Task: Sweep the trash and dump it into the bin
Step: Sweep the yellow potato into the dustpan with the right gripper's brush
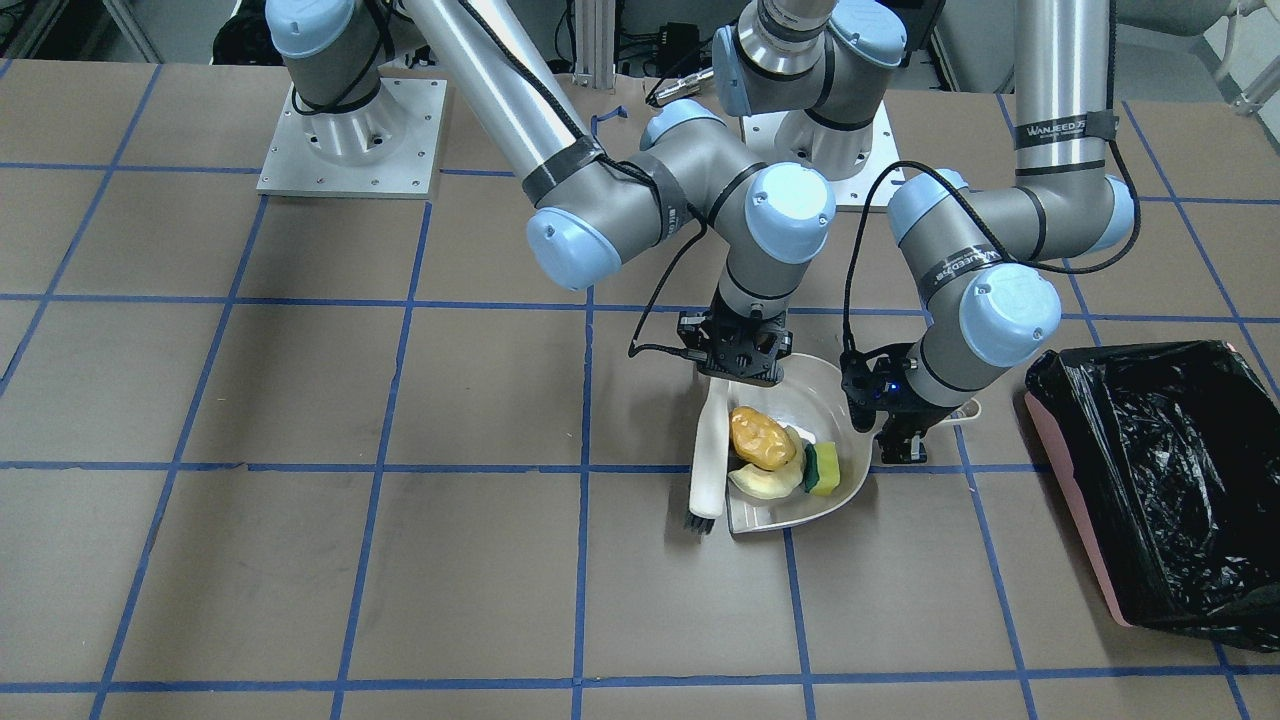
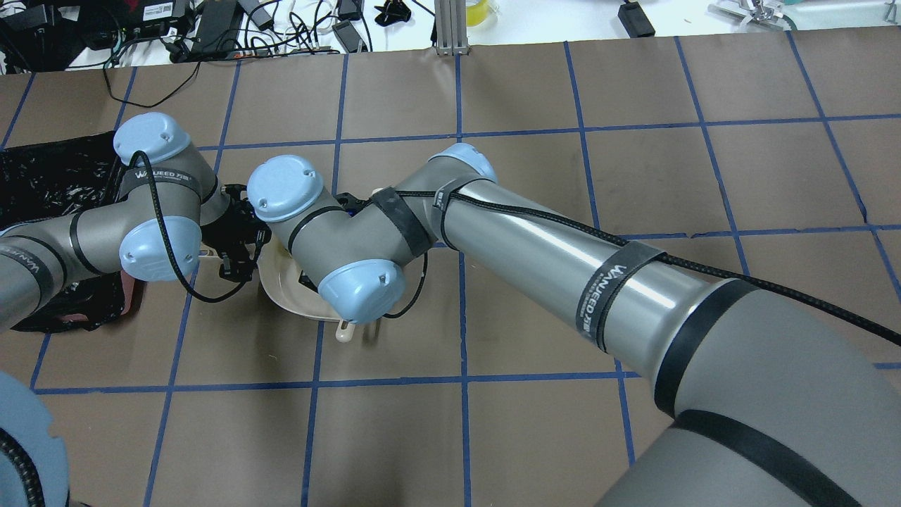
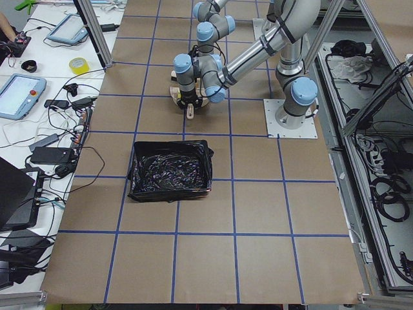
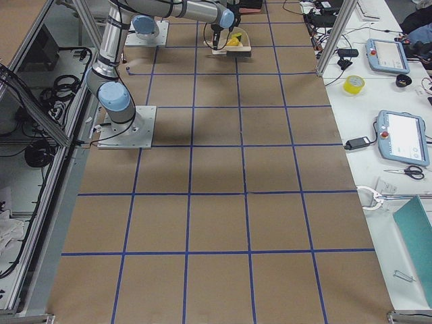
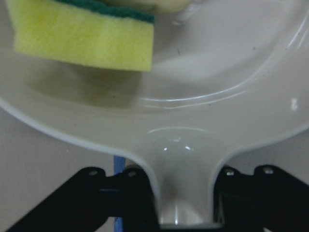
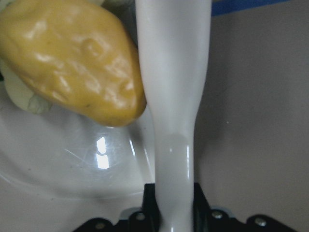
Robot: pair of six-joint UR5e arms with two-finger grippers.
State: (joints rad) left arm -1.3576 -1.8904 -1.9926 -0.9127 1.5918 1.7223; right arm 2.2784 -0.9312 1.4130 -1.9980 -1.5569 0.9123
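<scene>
Seen from the operators' side, the brown table (image 1: pixel 300 560) is marked into squares by blue tape (image 1: pixel 583 600). At the near right stands the bin (image 1: pixel 1160 480), pink and lined with a black bag, apart from everything else. Just past it, mid-table, a beige dustpan (image 1: pixel 790 515) lies with its open lip towards the left. All the trash is inside it: the melon rind (image 1: pixel 765 482) nearest the viewer, the yellow wedge (image 1: pixel 826 468) to its right, and the orange lump (image 1: pixel 762 437) behind, touching the brush (image 1: pixel 708 470). The brush lies along the pan's left edge, bristles on the table.

The right gripper (image 1: pixel 745 375) is clamped on the brush handle. The left gripper (image 1: pixel 900 450), between pan and bin, is clenched on the dustpan handle.

Farther back sit two metal base plates (image 1: pixel 350 135), then cables (image 1: pixel 680 45) past the table's edge. From overhead, the right arm (image 2: pixel 563 260) hides the trash; only the pan's rim (image 2: pixel 281 296) shows.
</scene>
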